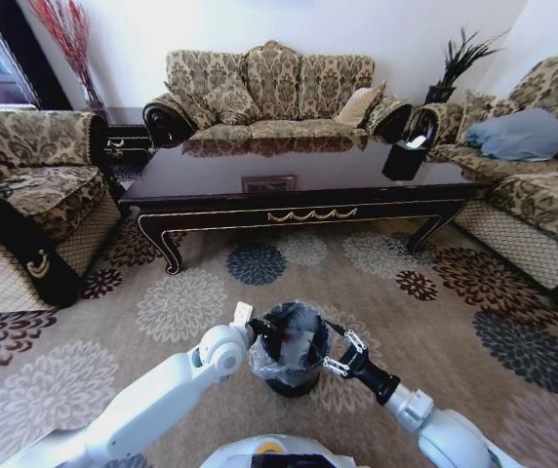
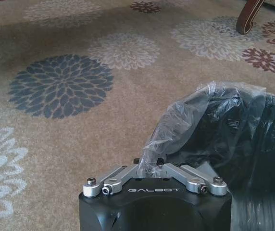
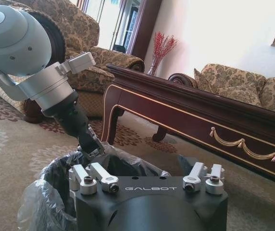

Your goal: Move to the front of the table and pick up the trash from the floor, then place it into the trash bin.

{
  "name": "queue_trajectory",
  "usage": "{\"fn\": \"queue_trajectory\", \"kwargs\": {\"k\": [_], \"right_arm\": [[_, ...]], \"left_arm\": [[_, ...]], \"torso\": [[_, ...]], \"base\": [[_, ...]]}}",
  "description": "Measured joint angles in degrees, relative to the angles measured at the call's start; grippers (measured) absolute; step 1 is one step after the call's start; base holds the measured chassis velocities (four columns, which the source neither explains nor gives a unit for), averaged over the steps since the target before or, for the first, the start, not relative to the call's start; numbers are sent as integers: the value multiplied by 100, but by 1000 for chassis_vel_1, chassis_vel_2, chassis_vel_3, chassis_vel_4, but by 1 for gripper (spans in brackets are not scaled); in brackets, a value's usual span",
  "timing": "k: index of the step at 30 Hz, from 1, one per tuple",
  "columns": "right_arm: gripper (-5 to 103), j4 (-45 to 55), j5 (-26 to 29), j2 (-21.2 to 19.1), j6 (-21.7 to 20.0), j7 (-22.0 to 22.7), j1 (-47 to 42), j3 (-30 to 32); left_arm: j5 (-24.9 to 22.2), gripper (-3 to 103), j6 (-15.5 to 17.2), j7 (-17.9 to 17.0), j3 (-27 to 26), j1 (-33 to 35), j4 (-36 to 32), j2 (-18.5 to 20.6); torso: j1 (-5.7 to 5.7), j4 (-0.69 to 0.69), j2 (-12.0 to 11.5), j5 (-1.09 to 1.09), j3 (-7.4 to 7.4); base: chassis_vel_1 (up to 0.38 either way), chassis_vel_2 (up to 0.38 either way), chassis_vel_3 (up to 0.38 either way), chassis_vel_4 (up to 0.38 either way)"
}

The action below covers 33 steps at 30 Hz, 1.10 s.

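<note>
Found on the carpet (image 1: 191,302) before the table (image 1: 201,175): the trash bin (image 1: 294,378), between both grippers. Left gripper (image 1: 267,336) at one rim with jaws closed against the bag film, right gripper (image 1: 340,351) beside the other rim with jaws spread open. Probably light and easy to tip, its bag soft and slippery, so better taken at the stiff rim.

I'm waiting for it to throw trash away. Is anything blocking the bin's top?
Nothing visible covers the trash bin. The left hand pinches the bag at its rim; the right hand is open beside it.
</note>
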Motion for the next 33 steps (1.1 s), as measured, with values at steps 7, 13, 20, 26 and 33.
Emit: {"fn": "queue_trajectory", "kwargs": {"k": [7, 13, 20, 26, 33], "right_arm": [[99, 8, 7, 26, 5, 5, 2, -1], [100, 31, 171, 69, -12, 63, 38, 58], [100, 19, 470, 158, -44, 108, 80, 242], [100, -54, 589, 285, -44, 111, 24, 362], [100, -293, 522, 520, 6, 98, -62, 374]], "left_arm": [[9, 3, 0, 19, -191, 143, -65, 83], [-23, 3, -1, 54, -685, 357, -157, 231], [-44, 3, -8, 129, -1313, 690, -274, 621], [86, 3, -149, 356, -1855, 1189, -334, 889], [531, 3, -420, 570, -2492, 1830, -243, 975]], "torso": [[0, 0, 0, 0, 0], [0, -1, 0, -1, 0], [0, 2, 0, -1, 0], [0, 0, 0, -1, 0], [0, -1, 0, 0, 0]], "base": [[0, 0, 0, 0], [0, 0, 0, 0], [0, 0, 0, 0], [0, 0, 0, 0], [0, 0, 0, 0]]}}
